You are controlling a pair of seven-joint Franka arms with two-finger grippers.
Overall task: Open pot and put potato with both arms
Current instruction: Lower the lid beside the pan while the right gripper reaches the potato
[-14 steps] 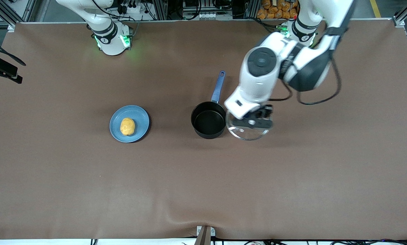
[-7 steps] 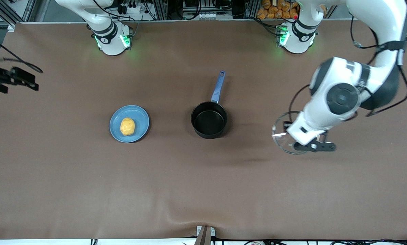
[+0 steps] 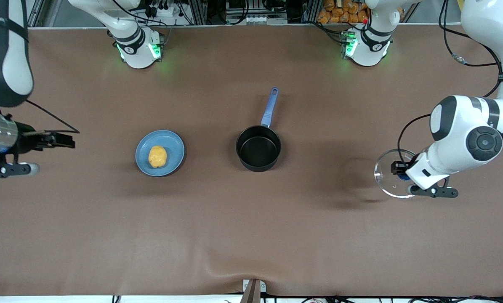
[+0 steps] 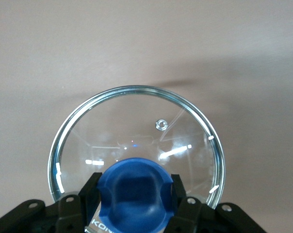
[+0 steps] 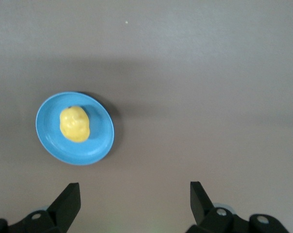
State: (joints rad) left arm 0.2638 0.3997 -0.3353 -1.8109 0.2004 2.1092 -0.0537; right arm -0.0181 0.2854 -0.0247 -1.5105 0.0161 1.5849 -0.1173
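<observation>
The black pot (image 3: 258,148) stands uncovered in the middle of the table, its blue handle (image 3: 270,107) pointing toward the robots' bases. My left gripper (image 3: 400,173) (image 4: 135,180) is shut on the blue knob (image 4: 135,194) of the glass lid (image 3: 387,176) (image 4: 137,121) and holds it over bare table at the left arm's end. The yellow potato (image 3: 157,156) (image 5: 74,124) lies on a blue plate (image 3: 174,144) (image 5: 97,141). My right gripper (image 3: 57,139) (image 5: 134,190) hangs open and empty over the table beside the plate, toward the right arm's end.
A brown mat (image 3: 251,235) covers the whole table. A small metal bracket (image 3: 253,288) sits at the table edge nearest the front camera. The lid's shadow (image 3: 348,202) falls on the mat between the pot and the lid.
The left arm has carried the lid from right beside the pot out toward the left arm's end of the table. The right arm has swung into view toward the plate.
</observation>
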